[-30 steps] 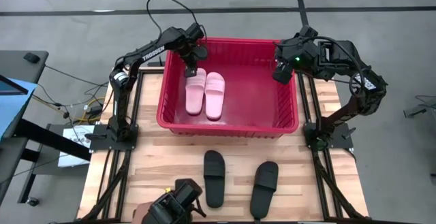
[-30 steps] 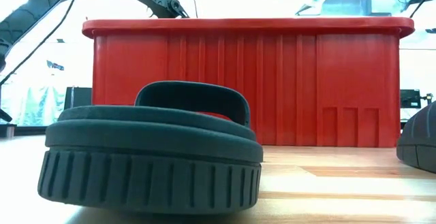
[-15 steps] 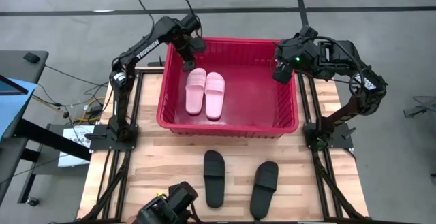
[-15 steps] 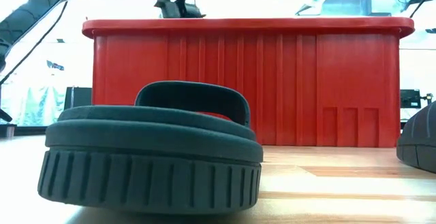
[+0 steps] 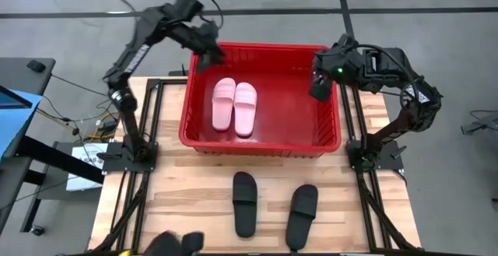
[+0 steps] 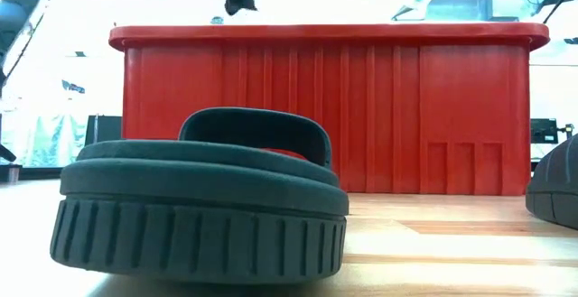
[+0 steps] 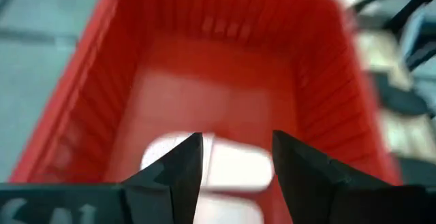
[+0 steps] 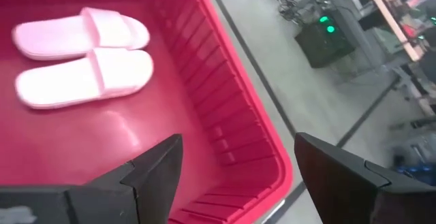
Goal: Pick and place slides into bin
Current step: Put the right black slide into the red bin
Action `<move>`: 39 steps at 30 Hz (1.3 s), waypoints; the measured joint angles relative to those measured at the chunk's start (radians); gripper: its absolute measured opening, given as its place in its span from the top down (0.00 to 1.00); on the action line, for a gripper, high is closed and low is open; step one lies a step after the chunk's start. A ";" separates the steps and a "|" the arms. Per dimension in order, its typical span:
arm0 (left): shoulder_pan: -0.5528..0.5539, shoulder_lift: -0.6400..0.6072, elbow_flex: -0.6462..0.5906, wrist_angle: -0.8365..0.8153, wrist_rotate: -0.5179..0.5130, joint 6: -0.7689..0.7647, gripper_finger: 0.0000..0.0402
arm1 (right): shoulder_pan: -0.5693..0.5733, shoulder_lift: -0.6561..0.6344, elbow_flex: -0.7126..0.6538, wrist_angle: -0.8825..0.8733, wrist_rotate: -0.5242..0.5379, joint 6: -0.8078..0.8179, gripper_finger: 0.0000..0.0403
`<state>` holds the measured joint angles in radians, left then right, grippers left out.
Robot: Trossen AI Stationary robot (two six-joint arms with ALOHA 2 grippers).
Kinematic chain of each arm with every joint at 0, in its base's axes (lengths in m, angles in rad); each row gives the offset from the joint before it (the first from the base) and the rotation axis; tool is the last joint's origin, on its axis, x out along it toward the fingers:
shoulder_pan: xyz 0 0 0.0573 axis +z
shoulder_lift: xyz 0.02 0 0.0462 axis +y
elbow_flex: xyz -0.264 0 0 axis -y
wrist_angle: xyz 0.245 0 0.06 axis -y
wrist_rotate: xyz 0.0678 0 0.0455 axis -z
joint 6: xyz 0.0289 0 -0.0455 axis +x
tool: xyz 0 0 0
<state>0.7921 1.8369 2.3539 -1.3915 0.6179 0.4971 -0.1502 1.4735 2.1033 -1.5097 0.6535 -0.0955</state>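
Two pale pink slides (image 5: 234, 106) lie side by side on the floor of the red bin (image 5: 194, 139); they also show in the right wrist view (image 8: 82, 54) and blurred in the left wrist view (image 7: 204, 163). Two black slides (image 5: 244, 203) (image 5: 301, 214) lie soles down on the table in front of the bin; one fills the low view (image 6: 199, 207). My left gripper (image 5: 210, 50) is open and empty, high above the bin's far left corner. My right gripper (image 5: 319, 85) is open and empty above the bin's right rim.
The bin takes up the table's far half, between the two arm bases. The bare wooden tabletop (image 5: 187, 186) lies around the black slides. A dark object (image 5: 175, 244) shows at the picture's bottom edge, at the table's near left.
My left gripper has risen out of the bin, away from the pink slides, and drawn back toward the bin's far left corner. The pink slides stay where they were on the bin's floor. The dark object at the near edge has dropped mostly out of the picture.
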 joint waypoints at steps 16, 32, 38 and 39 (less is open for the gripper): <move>-0.088 -0.283 -0.009 0.047 0.138 -0.157 0.59 | 0.248 -0.002 0.000 -0.002 -0.004 0.200 0.31; -0.410 -0.797 -0.728 0.653 -0.257 -0.552 0.59 | 0.580 -0.001 0.000 0.005 -0.001 0.494 0.31; -0.541 -0.975 -1.025 0.855 -0.370 -0.624 0.59 | 0.653 0.007 0.000 0.021 0.001 0.653 0.31; -0.560 -0.999 -1.065 0.881 -0.384 -0.635 0.59 | 0.664 0.010 0.000 0.037 0.001 0.683 0.31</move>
<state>0.2326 0.8374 1.2886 -0.5107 0.2337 -0.1383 0.5135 1.4836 2.1033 -1.4731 0.6548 0.5874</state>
